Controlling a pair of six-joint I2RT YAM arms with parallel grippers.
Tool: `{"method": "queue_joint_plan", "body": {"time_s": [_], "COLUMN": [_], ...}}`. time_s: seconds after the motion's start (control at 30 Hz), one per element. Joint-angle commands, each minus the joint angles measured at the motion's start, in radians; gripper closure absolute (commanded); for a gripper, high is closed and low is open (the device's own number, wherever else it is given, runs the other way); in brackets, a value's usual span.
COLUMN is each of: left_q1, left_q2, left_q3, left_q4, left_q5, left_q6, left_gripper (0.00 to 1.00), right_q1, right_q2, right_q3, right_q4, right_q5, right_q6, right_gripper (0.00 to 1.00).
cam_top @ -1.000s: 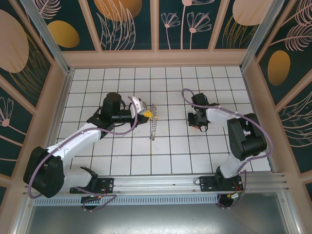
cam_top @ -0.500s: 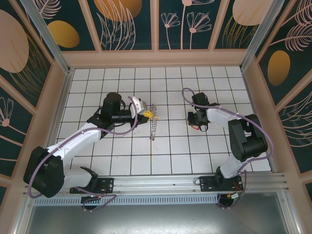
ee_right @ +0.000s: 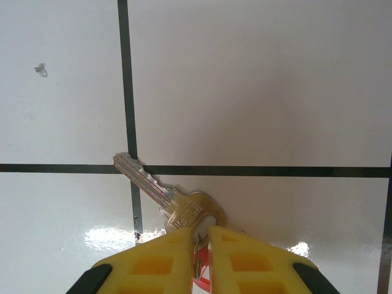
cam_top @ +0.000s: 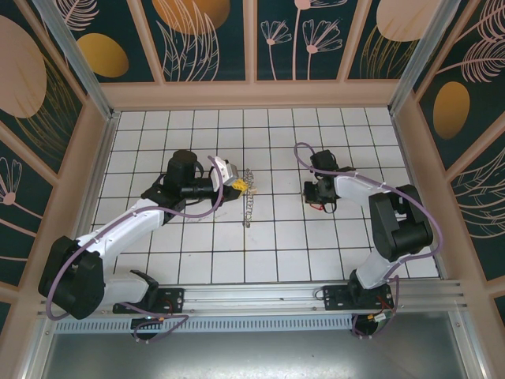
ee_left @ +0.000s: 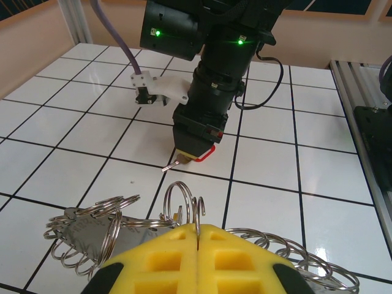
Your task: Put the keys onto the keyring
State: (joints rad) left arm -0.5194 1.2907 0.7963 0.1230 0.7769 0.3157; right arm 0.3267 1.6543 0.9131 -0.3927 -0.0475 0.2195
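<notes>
Slippage is my first worry. The right claw (ee_right: 200, 242) has its pads drawn narrow on the key (ee_right: 160, 196) only at the head end, where the red tag (ee_right: 199, 277) sits between them. The blade sticks out free toward ten o'clock. With so small a hold, I judge that a nudge against a coil could swivel the key in the pads or pop it out onto the table (cam_top: 197, 260).

The left claw (ee_left: 197, 236) is shut tight on the keyring (ee_left: 92, 228). It pinches one upright small ring (ee_left: 184, 199) on the fringe, while the band and the other rings hang in the air at eight and four o'clock of the pads. That limp hold is the second risk: pushed by the blade, the pinched ring may simply fold away instead of parting. I also cannot make out where its split lies, so a misaimed tip would skate off.

Overhead, the keyring lies just to nine o'clock of the table's centre, and the key is well apart at three o'clock. The left arm reaches in long and low from seven o'clock, wrist laid nearly flat. The right arm folds back on its elbow, wrist pointing steeply down, with the key tip low over the tiles. I cannot tell whether the tip touches them.
</notes>
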Motion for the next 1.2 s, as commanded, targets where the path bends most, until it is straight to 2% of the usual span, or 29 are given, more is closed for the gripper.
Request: {"method": "queue_joint_plan", "body": {"time_s": [0.0, 0.2, 0.97, 1.17], "left_q1": [-0.003, -0.001, -0.002, -0.002], "left_q2": [-0.001, -0.006, -0.003, 0.001], "left_q3": [0.007, 0.006, 0.017, 0.018], "left_q4": [0.018, 0.015, 0.009, 0.007], "left_q5": [0.016, 0.015, 0.014, 0.015], "left_q6": [0.009, 0.008, 0.014, 0.015], "left_gripper": [1.0, 1.0, 1.0, 1.0], "right_q1": [-0.008, -0.008, -0.007, -0.006], "right_q2": [0.011, 0.0, 0.026, 0.005], "right_q3": [0.006, 0.007, 0.02, 0.016], "right_q4": [-0.015, -0.016, -0.041, -0.025], "right_q5": [-0.006, -0.002, -0.008, 0.003], "right_q6": [0.016, 0.014, 0.011, 0.014], "right_gripper": [0.86, 0.89, 0.86, 0.91]}}
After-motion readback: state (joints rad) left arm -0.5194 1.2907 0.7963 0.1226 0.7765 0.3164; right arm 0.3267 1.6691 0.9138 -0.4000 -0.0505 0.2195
